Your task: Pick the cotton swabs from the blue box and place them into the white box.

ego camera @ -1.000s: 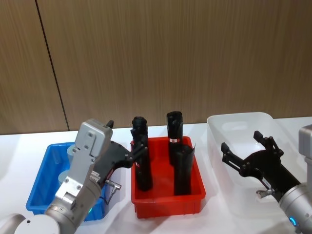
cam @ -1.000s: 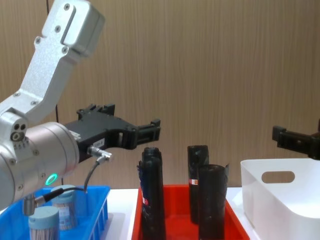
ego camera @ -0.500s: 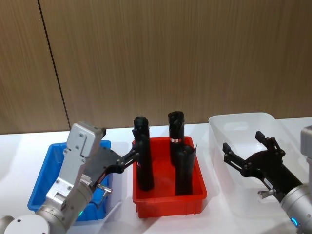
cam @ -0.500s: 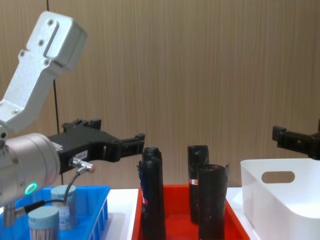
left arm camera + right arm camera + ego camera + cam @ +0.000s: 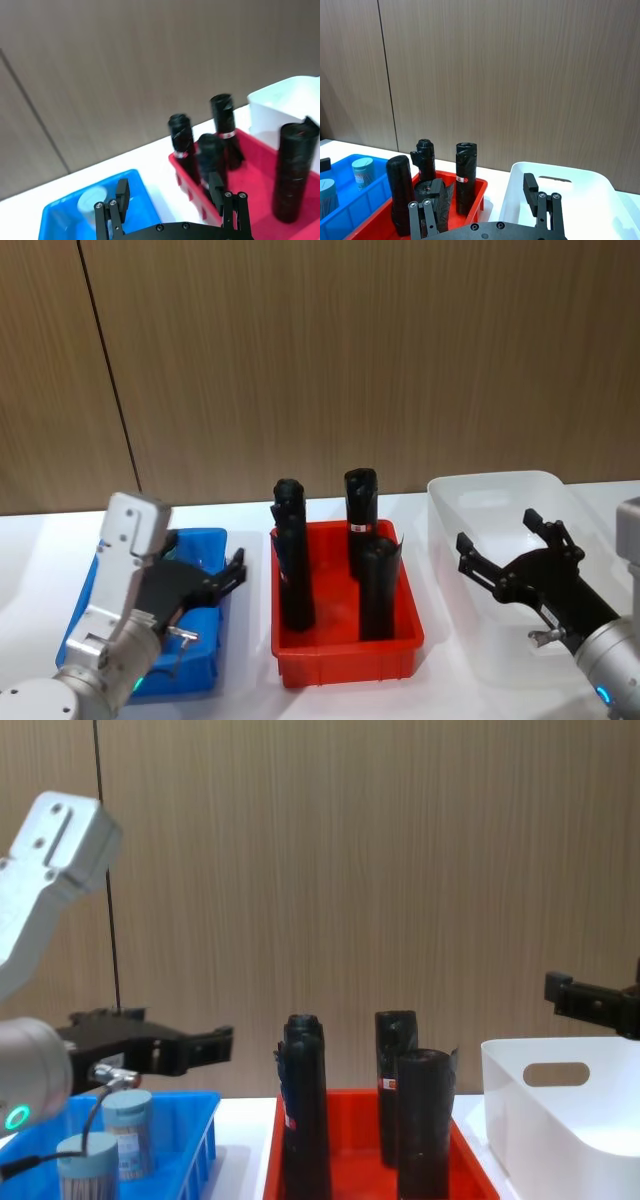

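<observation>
Two cotton swabs tubs (image 5: 128,1125) (image 5: 85,1162) with pale lids stand in the blue box (image 5: 200,1125) at the left; the same tubs (image 5: 362,170) show in the right wrist view, and one tub (image 5: 92,200) in the left wrist view. My left gripper (image 5: 228,575) (image 5: 205,1045) hovers open and empty above the blue box (image 5: 75,635), its fingers pointing toward the red bin. My right gripper (image 5: 505,540) hangs open and empty above the near part of the white box (image 5: 490,490) (image 5: 560,1120).
A red bin (image 5: 345,655) holding four tall black cylinders (image 5: 290,560) stands between the two boxes, close beside the left fingertips. A wood-panelled wall runs along the back of the white table.
My left arm has drawn back to the left and lowered, from over the red bin's edge to above the blue box. The right arm has held still.
</observation>
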Motion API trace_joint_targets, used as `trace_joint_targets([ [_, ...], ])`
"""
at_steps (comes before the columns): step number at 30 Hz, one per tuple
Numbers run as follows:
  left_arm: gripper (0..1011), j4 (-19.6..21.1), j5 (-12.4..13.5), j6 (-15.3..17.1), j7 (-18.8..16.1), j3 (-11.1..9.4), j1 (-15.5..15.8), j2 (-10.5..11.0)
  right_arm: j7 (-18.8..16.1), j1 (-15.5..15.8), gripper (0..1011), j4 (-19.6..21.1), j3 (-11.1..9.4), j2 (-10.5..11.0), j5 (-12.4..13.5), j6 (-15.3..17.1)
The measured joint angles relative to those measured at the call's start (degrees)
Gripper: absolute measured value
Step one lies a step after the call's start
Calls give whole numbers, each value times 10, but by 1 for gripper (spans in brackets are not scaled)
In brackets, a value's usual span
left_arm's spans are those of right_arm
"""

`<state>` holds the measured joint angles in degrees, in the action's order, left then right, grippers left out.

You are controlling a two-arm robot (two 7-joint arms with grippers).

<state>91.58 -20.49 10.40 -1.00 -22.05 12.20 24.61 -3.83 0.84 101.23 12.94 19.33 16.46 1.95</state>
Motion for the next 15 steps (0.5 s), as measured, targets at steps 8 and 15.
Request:
trace_joint_targets([
  [8,1004,-2,-48,22,-42,14,-10,5,0,0,1002,0,0,0,0,0],
  [15,1004,-2,-90,34,-79,27,-22,11,0,0,1002,0,0,0,0,0],
])
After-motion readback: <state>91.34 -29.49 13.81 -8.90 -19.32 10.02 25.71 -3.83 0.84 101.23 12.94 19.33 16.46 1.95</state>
